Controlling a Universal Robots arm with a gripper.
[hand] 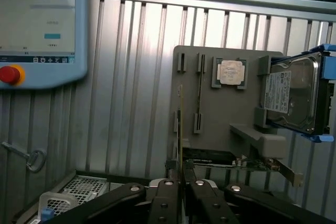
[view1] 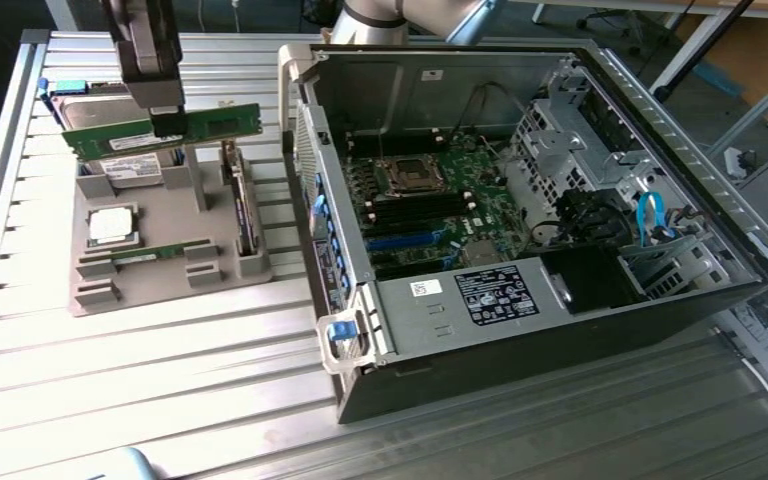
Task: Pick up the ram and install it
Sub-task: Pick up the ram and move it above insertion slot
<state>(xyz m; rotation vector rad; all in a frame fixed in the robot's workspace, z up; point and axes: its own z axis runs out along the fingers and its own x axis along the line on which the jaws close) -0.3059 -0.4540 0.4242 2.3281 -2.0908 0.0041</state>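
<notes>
The fingers (hand: 190, 174) were pinched shut on the long green circuit-board ram stick (view1: 217, 122), held clear above the grey plastic parts holder (view1: 157, 270) on the slatted metal desk (view1: 157, 360). So thin a pinch might let it tilt or slip. The near wall of the open black computer case (view1: 558, 345) stood between stick and green motherboard (view1: 458, 185).

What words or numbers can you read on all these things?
Nothing here can be read, so there is no text to quote.
Hard drive label: too blurred.
Black label inside the computer case: too small.
White sticker beside it: too small.
Control screen: blurred.
The ram: no legible print.
</notes>
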